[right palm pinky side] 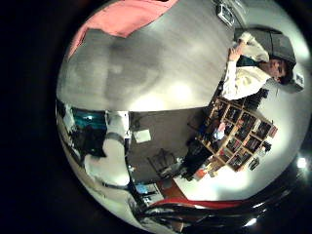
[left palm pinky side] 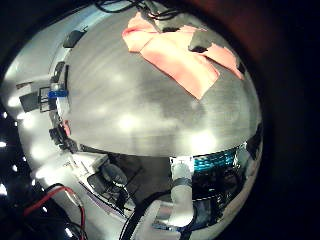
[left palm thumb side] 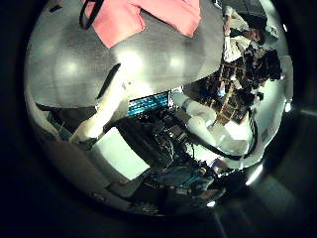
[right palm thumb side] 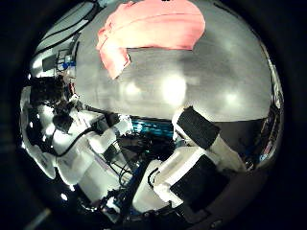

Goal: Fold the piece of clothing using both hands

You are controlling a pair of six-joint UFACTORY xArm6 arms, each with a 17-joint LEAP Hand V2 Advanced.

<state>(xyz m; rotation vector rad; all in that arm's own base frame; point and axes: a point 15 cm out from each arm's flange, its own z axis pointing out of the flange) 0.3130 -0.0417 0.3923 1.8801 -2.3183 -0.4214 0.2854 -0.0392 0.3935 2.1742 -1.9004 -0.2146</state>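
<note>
Below both palms lies the table [right palm thumb side: 173, 86], and on it the garment [right palm thumb side: 153, 27], spread out with one narrower flap reaching off to its side. From my right hand [right palm thumb side: 192, 144] the garment sits at the far part of the table, well apart from me, with a wide stretch of bare tabletop between us. The right fingers [right palm thumb side: 107, 125] reach out loosely over the table's near edge, uncurled, with nothing between them and nothing touching them. The little finger side of that hand shows the same: the garment [right palm pinky side: 122, 18] lies at the far rim of the table [right palm pinky side: 146, 68], only part of it in sight, and my right hand [right palm pinky side: 112, 146] hangs apart from it. My left hand [left palm thumb side: 99, 114] is also held off the cloth. Its fingers [left palm pinky side: 180, 190] are relaxed and empty, gripping nothing. From this hand the garment [left palm pinky side: 185, 55] shows uneven layers and rumpled edges, resting on the table [left palm pinky side: 130, 100] away from my palm. On the thumb side the garment [left palm thumb side: 139, 18] lies across the far part of the table [left palm thumb side: 79, 69], and one finger stretches out straight above bare tabletop, clear of the cloth. Neither hand touches the garment.
</note>
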